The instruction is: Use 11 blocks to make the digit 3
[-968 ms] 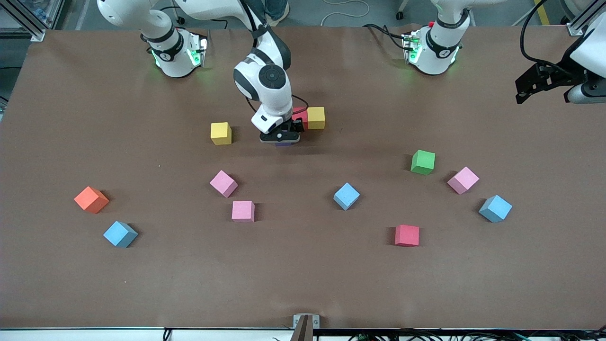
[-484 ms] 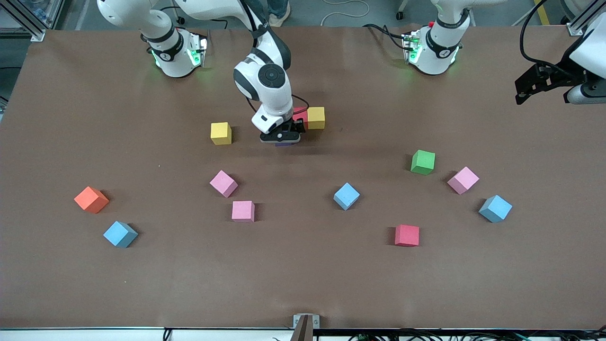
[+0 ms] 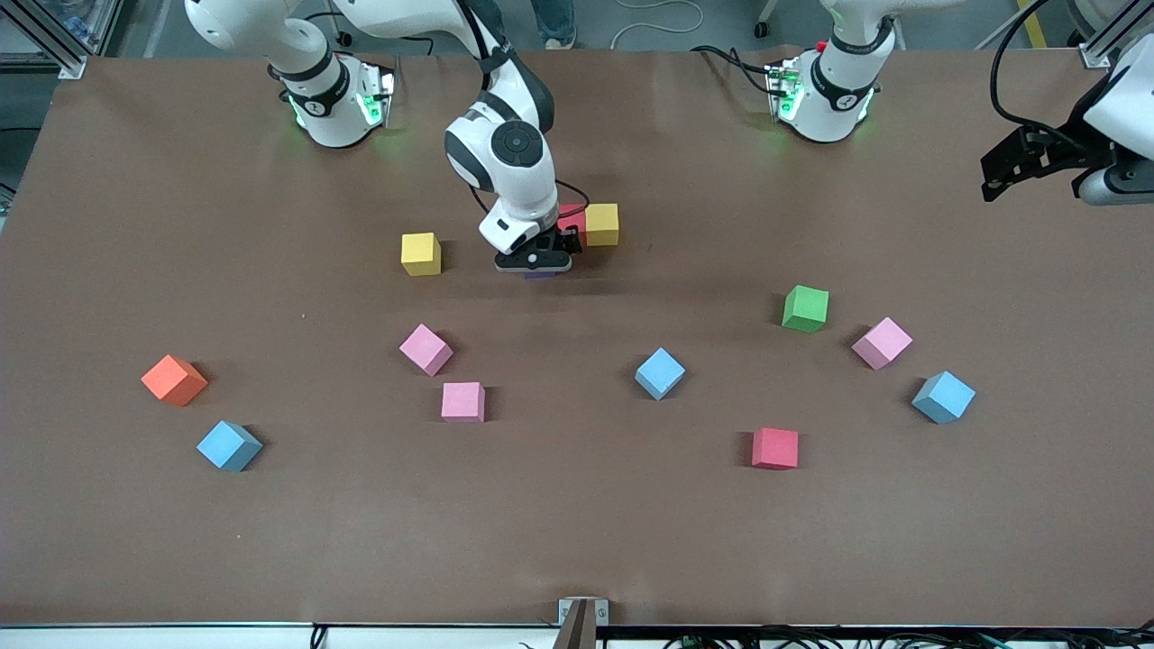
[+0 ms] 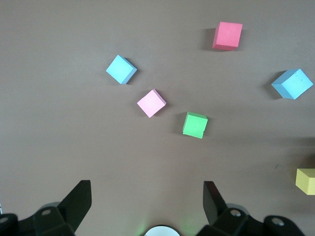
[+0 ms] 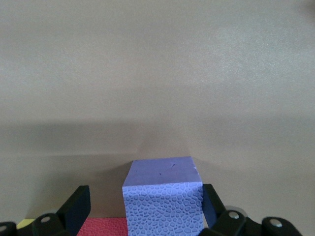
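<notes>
Right wrist view showed the right gripper (image 5: 142, 206) spread around a purple block (image 5: 162, 194) near the table's (image 3: 577, 541) base-side edge. Left gripper (image 4: 147, 209) waited, fingers spread, above the table's left-arm end.

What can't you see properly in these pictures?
- Purple block: in the front view the right gripper covers nearly all of it.
- Red block beside the yellow block: partly hidden by the right arm in the front view.
- Left gripper: its arm is cut off by the front view's edge.
</notes>
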